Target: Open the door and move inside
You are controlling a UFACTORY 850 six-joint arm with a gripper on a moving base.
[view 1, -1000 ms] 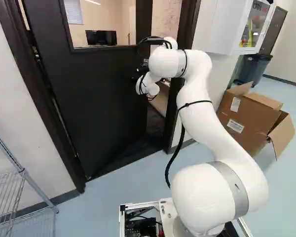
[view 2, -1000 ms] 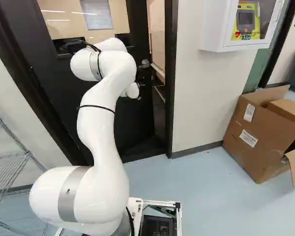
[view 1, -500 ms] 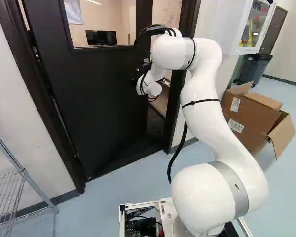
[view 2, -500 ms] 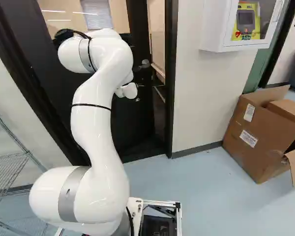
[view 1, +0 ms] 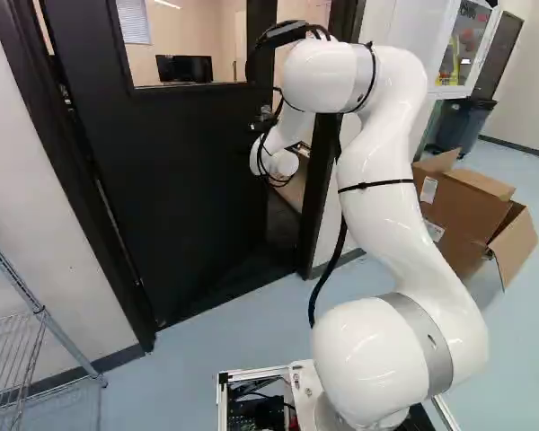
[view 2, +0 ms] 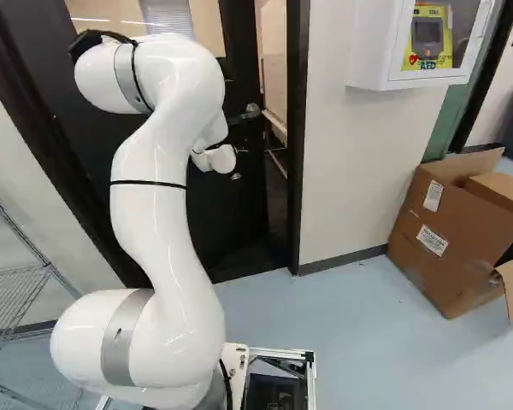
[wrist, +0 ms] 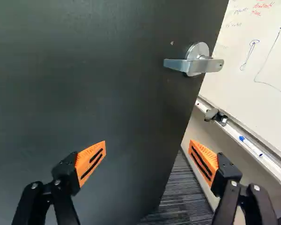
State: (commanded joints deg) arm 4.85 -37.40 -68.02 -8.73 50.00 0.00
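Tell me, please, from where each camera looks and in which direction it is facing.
Left base view: on the base, behind the arm, to its left; faces ahead, slightly down, toward the ajar door; the arm stands right of the middle.
Right base view: same, but from the arm's right; the arm stands left of the middle.
Wrist view: on the wrist, facing along the gripper toward the handle; both fingers show.
Shared: all show the door; both base views, the cardboard box.
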